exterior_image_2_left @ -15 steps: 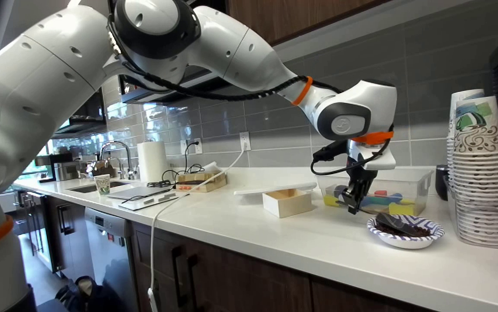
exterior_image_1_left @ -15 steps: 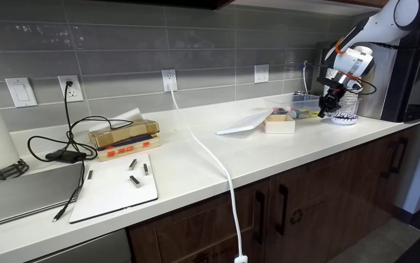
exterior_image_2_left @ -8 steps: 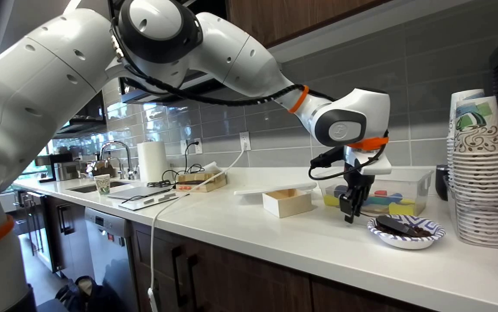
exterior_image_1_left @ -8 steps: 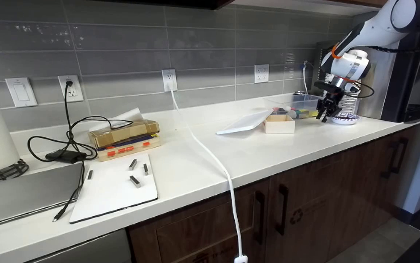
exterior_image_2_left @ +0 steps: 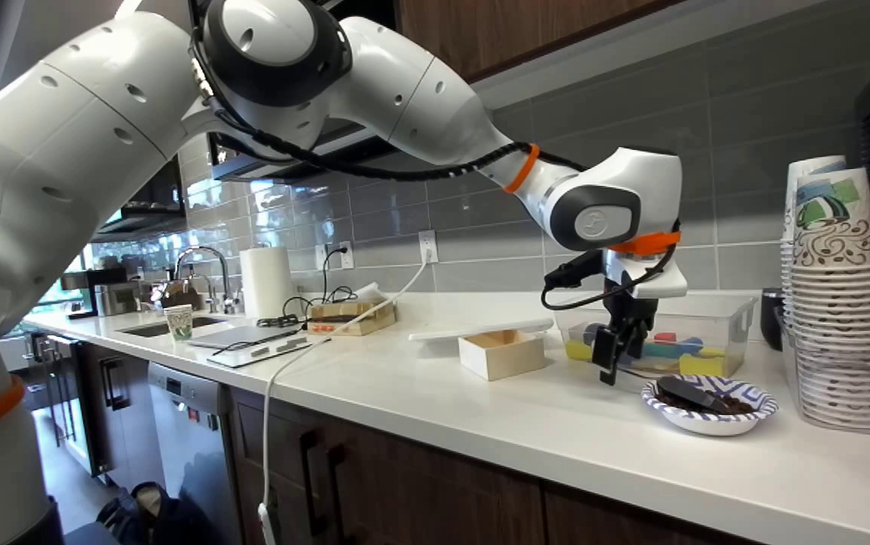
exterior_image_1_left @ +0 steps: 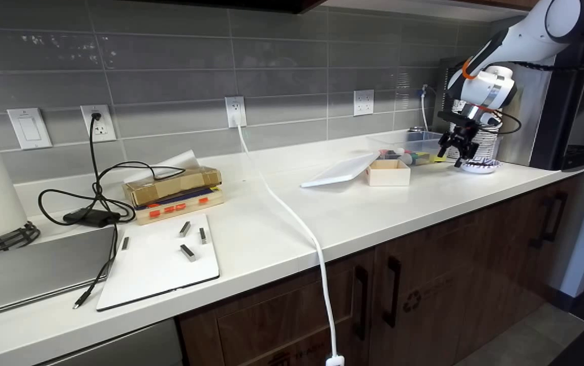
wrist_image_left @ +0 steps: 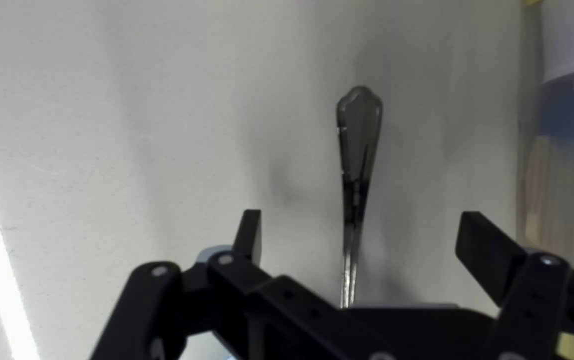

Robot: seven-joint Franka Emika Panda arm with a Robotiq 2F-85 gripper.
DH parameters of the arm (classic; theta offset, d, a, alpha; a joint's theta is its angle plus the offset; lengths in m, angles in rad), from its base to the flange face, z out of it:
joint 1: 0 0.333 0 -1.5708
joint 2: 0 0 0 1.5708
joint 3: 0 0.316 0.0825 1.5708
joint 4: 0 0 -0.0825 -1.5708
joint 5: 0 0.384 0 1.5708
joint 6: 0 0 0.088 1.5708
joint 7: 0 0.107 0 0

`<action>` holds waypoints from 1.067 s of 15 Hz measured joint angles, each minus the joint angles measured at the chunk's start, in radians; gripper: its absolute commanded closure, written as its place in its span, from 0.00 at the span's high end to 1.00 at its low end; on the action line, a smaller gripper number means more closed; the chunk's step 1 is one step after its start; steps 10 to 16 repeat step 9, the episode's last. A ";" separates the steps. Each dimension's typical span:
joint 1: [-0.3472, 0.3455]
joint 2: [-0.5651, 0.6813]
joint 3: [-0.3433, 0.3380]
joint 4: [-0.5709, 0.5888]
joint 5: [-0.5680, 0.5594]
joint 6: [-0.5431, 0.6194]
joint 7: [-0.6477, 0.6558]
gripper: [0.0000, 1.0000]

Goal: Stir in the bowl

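- The black, two-fingered end effector (wrist_image_left: 359, 234) grips nothing: its fingers stand spread, astride a slim, scalloped-end metal utensil handle (wrist_image_left: 360, 130), having just let go of it.
- The small, shallow, round white bowl (exterior_image_2_left: 713, 426) with blue zigzag pattern, apparently paper, rests upright on the glossy white worktop (exterior_image_2_left: 556, 435), beside and below the end effector, apart from it.
- Within the bowl, a flat dark-grey piece (exterior_image_2_left: 692, 393) lies tilted on dark-brown, crumbly contents (exterior_image_2_left: 736, 406); it is probably the utensil's working end, set so that the handle projects for access. The joint is not visible.
- Caution: the transparent plastic bin (exterior_image_2_left: 716, 316) stands near one finger; descent may bring contact.
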 measured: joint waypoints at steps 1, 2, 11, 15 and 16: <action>0.000 -0.009 0.000 -0.001 0.000 0.001 0.000 1.00; 0.000 -0.021 0.000 -0.003 0.000 0.002 0.000 1.00; 0.001 -0.151 0.000 -0.074 -0.011 0.005 -0.003 1.00; 0.001 -0.151 0.000 -0.074 -0.011 0.005 -0.003 1.00; 0.001 -0.151 0.000 -0.074 -0.011 0.005 -0.003 1.00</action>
